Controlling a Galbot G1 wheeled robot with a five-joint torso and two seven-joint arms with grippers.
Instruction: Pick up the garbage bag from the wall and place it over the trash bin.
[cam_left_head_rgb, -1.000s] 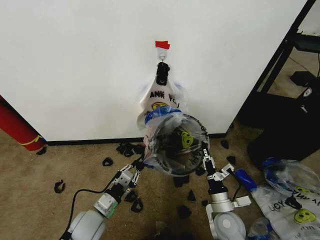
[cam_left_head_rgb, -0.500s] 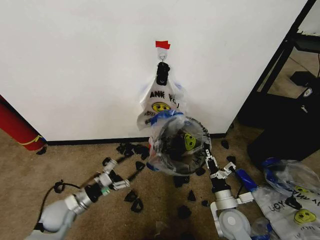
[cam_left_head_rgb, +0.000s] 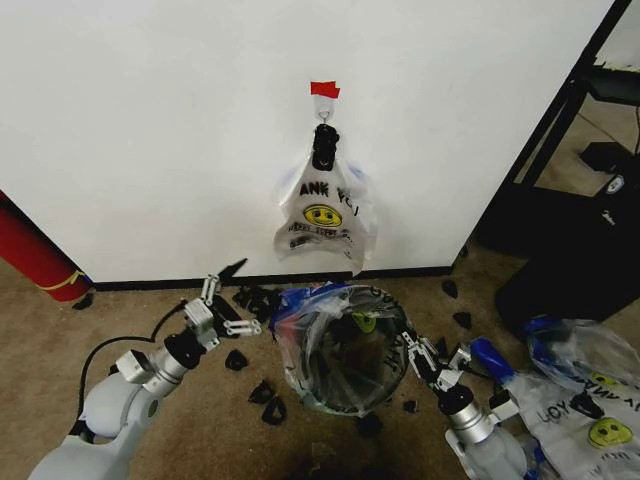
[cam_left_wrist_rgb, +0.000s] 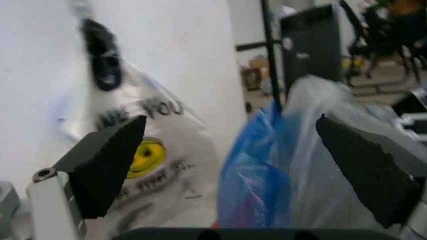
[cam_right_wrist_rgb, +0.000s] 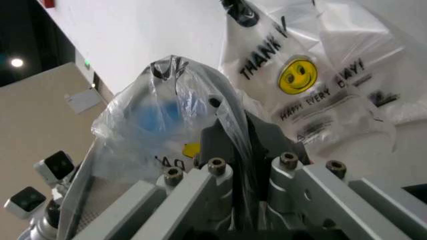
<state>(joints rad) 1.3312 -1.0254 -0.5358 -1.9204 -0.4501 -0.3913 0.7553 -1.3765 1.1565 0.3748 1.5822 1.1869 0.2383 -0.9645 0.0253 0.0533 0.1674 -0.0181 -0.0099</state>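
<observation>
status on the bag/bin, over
Right gripper shut on garbage bag, draped over trash bin. Left gripper open, beside it. Clipped bunch hangs behind.

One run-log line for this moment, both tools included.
garbage bag: draped over trash bin | right tool: shut on garbage bag at bin rim | left tool: open, off bag, beside bin | wall: clipped bag bunch hanging

The trash bin (cam_left_head_rgb: 345, 365) is showing only as dark mesh through the garbage bag (cam_left_head_rgb: 330, 345) draped over it — its base is lying hidden. The right end effector (cam_left_head_rgb: 412, 352) is pressing into the plastic, its fingertips covered. In the left wrist view, the hanging bunch of bags (cam_left_wrist_rgb: 143, 150) is blurring — its small print cannot be read.
</observation>
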